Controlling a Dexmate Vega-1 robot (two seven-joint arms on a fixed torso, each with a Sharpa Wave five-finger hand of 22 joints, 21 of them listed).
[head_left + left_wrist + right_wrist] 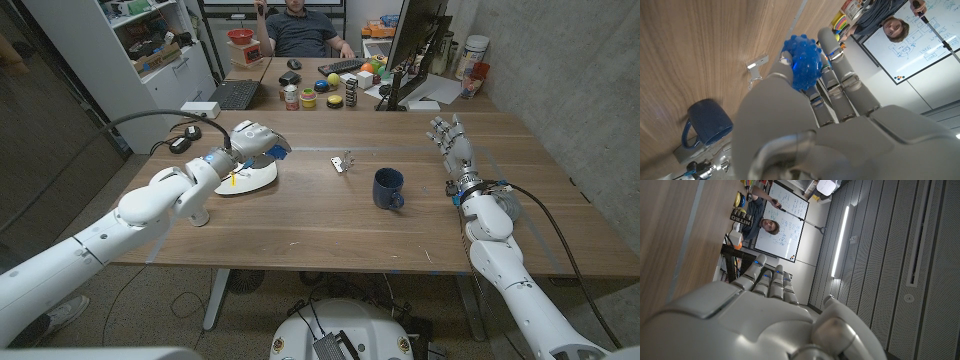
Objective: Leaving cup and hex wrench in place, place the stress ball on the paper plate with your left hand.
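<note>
My left hand (252, 141) hovers over the white paper plate (262, 180) at the table's left and grips a knobbly blue stress ball (803, 62), whose blue edge peeks out at the fingers (277, 150). In the left wrist view the fingers (832, 75) wrap the ball. A dark blue cup (388, 188) (707, 120) stands right of centre. The metal hex wrench (343, 162) (758, 68) lies between plate and cup. My right hand (453, 143) stands upright at the right with its fingers straight and apart, holding nothing.
A yellow-tipped item (232, 178) lies on the plate under my left wrist. A second desk behind holds a monitor (412, 45), keyboards (235, 94) and small objects. A person (300, 28) sits there. Cables (185, 135) lie at the far left edge.
</note>
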